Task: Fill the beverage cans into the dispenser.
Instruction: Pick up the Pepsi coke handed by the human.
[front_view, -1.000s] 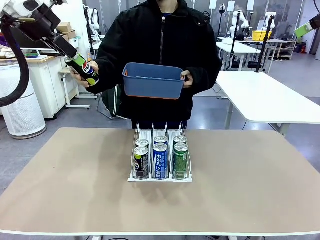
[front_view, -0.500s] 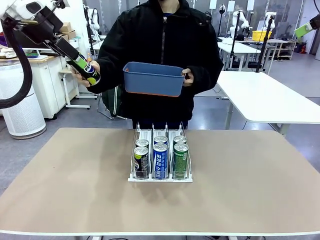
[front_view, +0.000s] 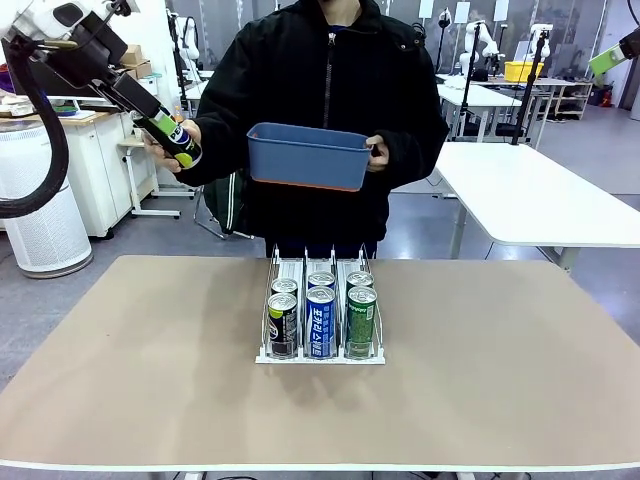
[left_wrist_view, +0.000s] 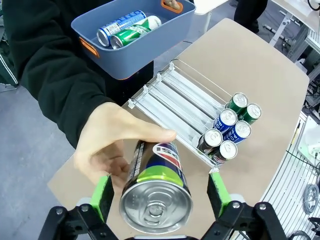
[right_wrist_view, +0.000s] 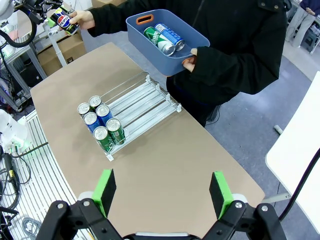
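While a person's hand (left_wrist_view: 107, 145) holds the black-and-yellow-green can (left_wrist_view: 156, 200) up at the upper left of the front view, that can sits btwn the green pads (left_wrist_view: 102, 197) of the left end effector (left_wrist_view: 160, 195). There's a visible gap on each side, so the jaws are spread wide and not clamped on anything.

Key relation: the can's long axis runs along the fingers, silver lid toward the wrist camera, base pointing away & down toward the table (front_view: 500, 360). It's already in the grip zone, so closing should be enough, I'd judge. The left arm is by far the nearer one. The right end effector (right_wrist_view: 162, 192) hangs high over the table, released, w/ nothing btwn its pads.

The can is a slim, tall cylinder of smooth glossy printed metal w/ a round logo, prob. slippery if pinched off-centre.

The dispenser (front_view: 320, 356) stands mid-table, lower centre of the front view: white base, thin upright dividers, three lanes. Six cans (front_view: 321, 322) stand upright at its front end, two per lane: dark ones left, blue middle, green right. The rear stretch of the lanes is bare.

The person's other hand (front_view: 372, 155) holds a blue plastic bin (front_view: 305, 160) at chest height, top centre of the front view. A blue can (left_wrist_view: 120, 27) & a green one lie on their sides inside it.
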